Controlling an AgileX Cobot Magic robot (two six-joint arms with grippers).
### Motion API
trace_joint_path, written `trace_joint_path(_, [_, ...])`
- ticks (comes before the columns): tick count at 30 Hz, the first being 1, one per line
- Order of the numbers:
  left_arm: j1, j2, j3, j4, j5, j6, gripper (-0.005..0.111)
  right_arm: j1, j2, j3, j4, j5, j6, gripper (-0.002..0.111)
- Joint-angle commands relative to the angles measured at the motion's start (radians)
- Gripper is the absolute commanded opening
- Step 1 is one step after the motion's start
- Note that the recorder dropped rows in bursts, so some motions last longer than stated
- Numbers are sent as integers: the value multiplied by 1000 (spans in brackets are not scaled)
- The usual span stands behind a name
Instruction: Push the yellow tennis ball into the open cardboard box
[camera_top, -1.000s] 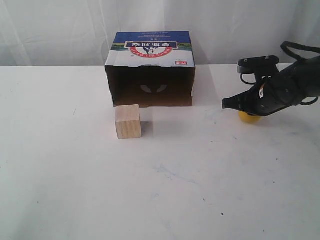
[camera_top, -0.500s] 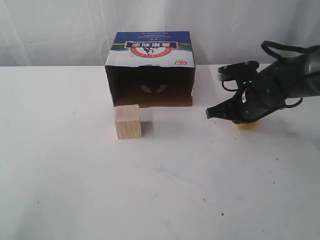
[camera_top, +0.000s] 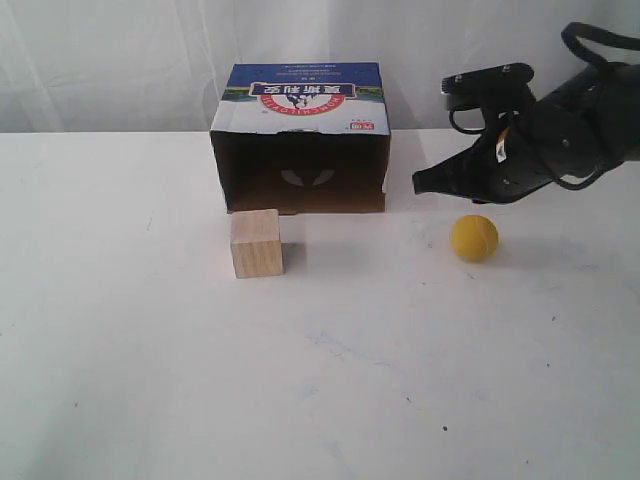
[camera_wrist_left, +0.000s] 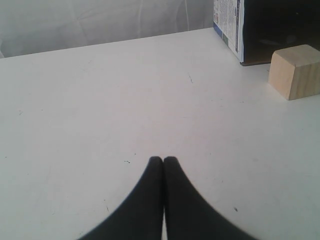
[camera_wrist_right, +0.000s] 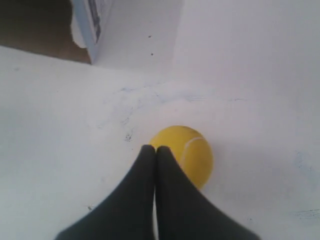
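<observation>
Since half a second ago: right gripper (camera_top: 421, 186) has lifted up and back. The yellow tennis ball (camera_top: 473, 238), then mostly hidden under the arm, is now in full view and a little farther left. The right gripper's jaws are pressed together, holding nothing. Left gripper (camera_wrist_left: 163, 160) is likewise pressed together over bare bench (camera_top: 330, 380).

Progress: early. Ball rests on the bench right of the open cardboard box (camera_top: 300, 150), apart from it and outside its dark mouth. The push leftward and into the mouth remains.

Ball: deep yellow, matte, thin white curved seam. Likely rolls readily.
</observation>
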Motion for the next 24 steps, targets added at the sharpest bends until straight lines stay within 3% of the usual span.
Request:
trace_joint_path(1, [-7,-4,4,4,-6,2,0,-40,43,2,-5,-44,-9,0])
trace_joint_path(10, [-7,-4,4,4,-6,2,0,-42,96,2,46,-51,-13,0])
trace_joint_path(18, [-7,-4,4,4,-6,2,0,-29,96,2,279,-20,-226,0])
trace_joint_path(24, [-7,-4,4,4,-6,2,0,26,70,2,333,-36,-291,0])
